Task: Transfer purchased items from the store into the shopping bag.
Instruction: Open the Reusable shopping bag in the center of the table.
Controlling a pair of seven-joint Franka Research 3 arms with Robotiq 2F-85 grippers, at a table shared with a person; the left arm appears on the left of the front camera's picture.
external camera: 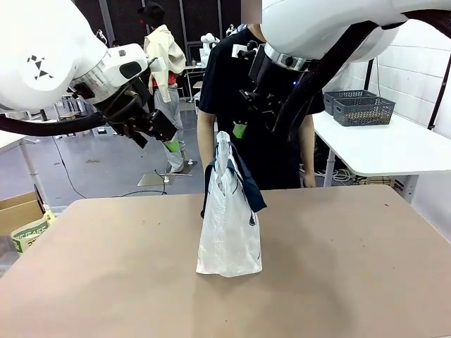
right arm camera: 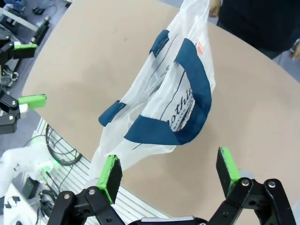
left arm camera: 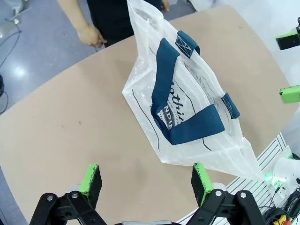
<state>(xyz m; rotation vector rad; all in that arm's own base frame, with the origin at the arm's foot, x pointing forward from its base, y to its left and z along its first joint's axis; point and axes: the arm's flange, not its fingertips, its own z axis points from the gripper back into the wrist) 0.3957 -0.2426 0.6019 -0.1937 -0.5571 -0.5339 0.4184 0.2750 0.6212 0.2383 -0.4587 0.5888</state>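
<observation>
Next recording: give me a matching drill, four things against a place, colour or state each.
Things:
1 bag
2 handles
3 left claw
4 baskets

Matches:
A on the white side table
B navy
C open, in the air
D standing on the brown table

Pairs: 1-D; 2-B; 3-C; 4-A

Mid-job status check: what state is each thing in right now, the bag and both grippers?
Translucent white plastic shopping bag with navy strap handles: standing upright on the tan table, handles drooped, mouth narrow.
Left gripper: open, empty, raised above the table.
Right gripper: open, empty, raised over the bag.
</observation>
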